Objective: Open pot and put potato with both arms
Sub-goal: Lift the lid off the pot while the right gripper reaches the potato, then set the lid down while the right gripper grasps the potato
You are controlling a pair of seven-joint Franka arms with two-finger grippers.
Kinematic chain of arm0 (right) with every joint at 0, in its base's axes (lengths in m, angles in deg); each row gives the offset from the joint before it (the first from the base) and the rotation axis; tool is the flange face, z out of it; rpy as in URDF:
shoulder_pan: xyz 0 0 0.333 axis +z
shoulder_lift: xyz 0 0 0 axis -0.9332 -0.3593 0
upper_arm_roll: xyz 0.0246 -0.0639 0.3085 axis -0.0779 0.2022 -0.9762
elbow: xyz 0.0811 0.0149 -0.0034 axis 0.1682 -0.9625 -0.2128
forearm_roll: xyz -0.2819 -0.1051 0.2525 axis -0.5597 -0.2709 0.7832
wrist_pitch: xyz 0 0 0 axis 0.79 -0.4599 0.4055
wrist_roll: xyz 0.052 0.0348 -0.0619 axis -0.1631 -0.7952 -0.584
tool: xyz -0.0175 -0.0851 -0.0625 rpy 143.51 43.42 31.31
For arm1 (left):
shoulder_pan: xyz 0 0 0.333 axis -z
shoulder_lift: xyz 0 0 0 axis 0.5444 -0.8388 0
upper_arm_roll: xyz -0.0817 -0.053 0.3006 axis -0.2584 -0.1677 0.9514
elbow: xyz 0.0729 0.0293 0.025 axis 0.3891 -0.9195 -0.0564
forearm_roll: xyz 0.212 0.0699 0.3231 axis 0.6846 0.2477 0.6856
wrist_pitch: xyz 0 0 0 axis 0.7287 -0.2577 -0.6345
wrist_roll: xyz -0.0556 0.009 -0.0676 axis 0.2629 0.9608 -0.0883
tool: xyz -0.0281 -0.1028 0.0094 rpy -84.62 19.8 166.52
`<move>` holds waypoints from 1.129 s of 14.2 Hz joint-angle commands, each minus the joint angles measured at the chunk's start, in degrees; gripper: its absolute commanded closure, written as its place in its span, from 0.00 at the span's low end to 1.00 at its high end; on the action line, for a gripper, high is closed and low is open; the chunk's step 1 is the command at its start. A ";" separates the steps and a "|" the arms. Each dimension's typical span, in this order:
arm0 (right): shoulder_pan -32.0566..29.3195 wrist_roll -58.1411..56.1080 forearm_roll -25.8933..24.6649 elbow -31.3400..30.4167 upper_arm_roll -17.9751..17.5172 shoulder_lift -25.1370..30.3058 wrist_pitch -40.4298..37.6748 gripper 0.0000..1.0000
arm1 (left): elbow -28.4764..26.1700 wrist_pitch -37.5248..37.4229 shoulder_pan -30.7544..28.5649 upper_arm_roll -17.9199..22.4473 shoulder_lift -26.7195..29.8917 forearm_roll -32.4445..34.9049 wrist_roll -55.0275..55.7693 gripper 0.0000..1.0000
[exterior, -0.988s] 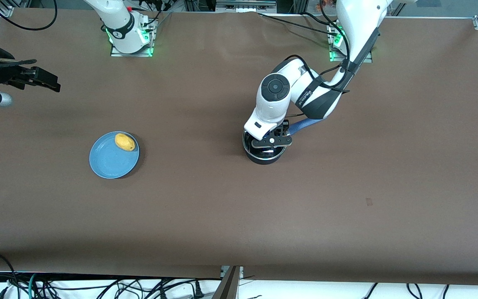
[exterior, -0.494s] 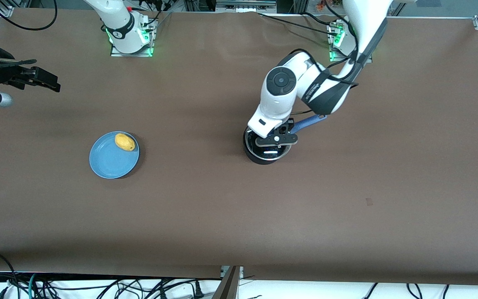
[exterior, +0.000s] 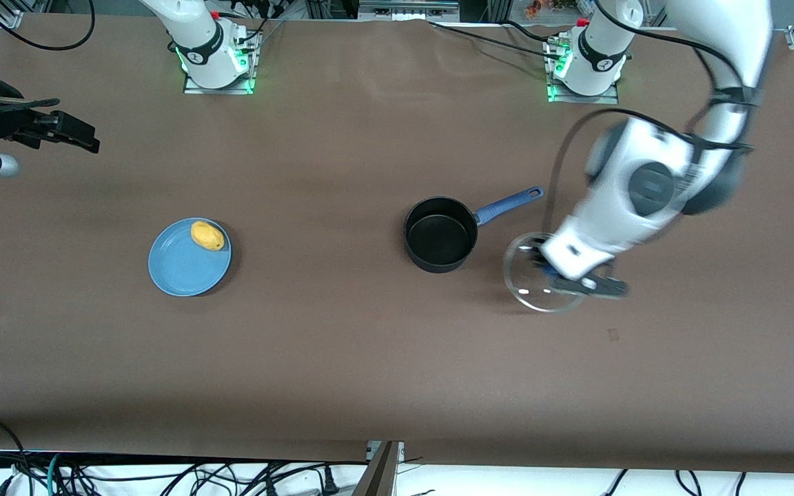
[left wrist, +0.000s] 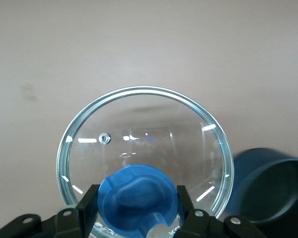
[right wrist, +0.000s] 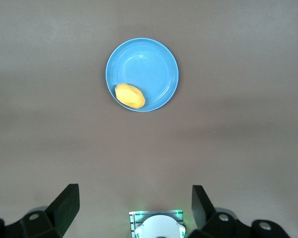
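Over the tabletop [exterior: 369, 358] beside the uncovered pot [exterior: 440, 238], the left claw [exterior: 579, 275] clamps a glass lid [exterior: 533, 279] by its blue knob [left wrist: 137, 196], apparently airborne. The potato [exterior: 207, 235] rests on the blue plate [exterior: 180, 272]. The right claw [right wrist: 134, 208] waits, spread wide.

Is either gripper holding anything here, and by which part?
The left gripper holds the glass lid by its blue knob, over the table beside the pot. The right gripper is open and holds nothing.
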 commanded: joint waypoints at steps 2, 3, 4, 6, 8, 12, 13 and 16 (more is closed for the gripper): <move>-0.04 -0.90 -1.33 -0.23 -0.16 -1.61 0.78 0.00 | -1.49 -0.19 -2.61 7.41 0.66 -4.80 -19.88 0.57; -0.13 -0.91 -2.29 -0.32 -0.16 -4.07 0.69 0.00 | -1.49 0.07 -3.93 9.24 -0.39 -4.80 -23.31 0.57; -0.30 -1.60 -1.60 -0.23 0.10 -6.35 -0.09 0.00 | -1.58 0.25 -4.64 11.26 -1.62 -4.80 -25.61 0.57; -0.04 -4.66 -1.77 -0.32 -0.07 -7.07 0.25 0.00 | -1.40 1.03 -6.22 13.65 -4.77 -4.63 -26.24 0.57; 1.62 -6.44 -1.25 -2.41 -0.51 -8.56 2.78 0.00 | -1.49 3.49 -9.99 13.75 -7.59 -4.63 -26.24 0.57; 2.16 -11.61 -1.24 -17.16 -2.62 -9.19 25.41 0.00 | -1.40 6.22 -11.85 13.83 -11.46 -4.71 -26.33 0.57; 2.16 -14.68 -1.24 -19.63 -2.62 -9.97 29.56 0.00 | -1.58 7.62 -12.03 13.83 -11.99 -4.63 -26.33 0.57; 2.16 -20.94 -1.24 -21.41 -2.54 -14.36 34.42 0.00 | -1.23 7.64 -12.38 13.75 -12.35 -4.63 -25.81 0.10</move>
